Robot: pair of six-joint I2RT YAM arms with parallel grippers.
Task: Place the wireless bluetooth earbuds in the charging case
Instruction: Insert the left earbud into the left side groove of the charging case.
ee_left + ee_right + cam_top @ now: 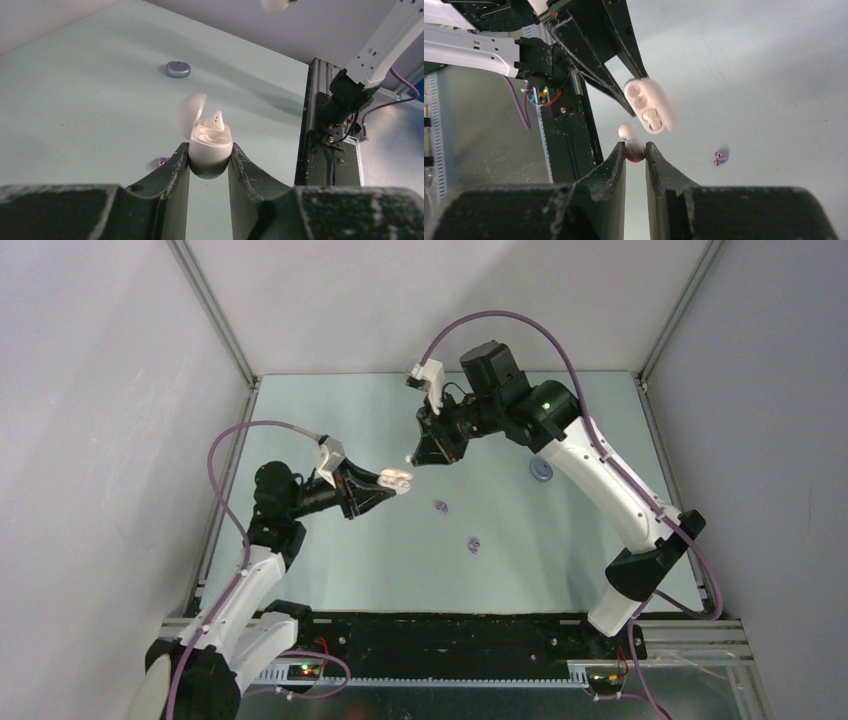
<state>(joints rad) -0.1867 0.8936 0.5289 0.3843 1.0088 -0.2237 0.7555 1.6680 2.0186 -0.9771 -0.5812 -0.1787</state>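
Note:
My left gripper [210, 156] is shut on the white charging case [212, 146], held above the table with its lid [190, 115] open. One white earbud [216, 120] sits in a socket of the case. My right gripper [636, 151] is shut on a second white earbud [630, 139] by its stem, a short way above and beside the case [650, 106]. In the top view the two grippers [393, 481] [412, 457] nearly meet at mid-table. Two purple earbuds [440, 506] [474, 544] lie loose on the table.
A closed purple case [542, 470] rests on the table under the right arm, to the right of the grippers. Grey walls and aluminium frame posts [215, 315] enclose the pale green table [330, 570]. The black front rail [450, 630] runs along the near edge.

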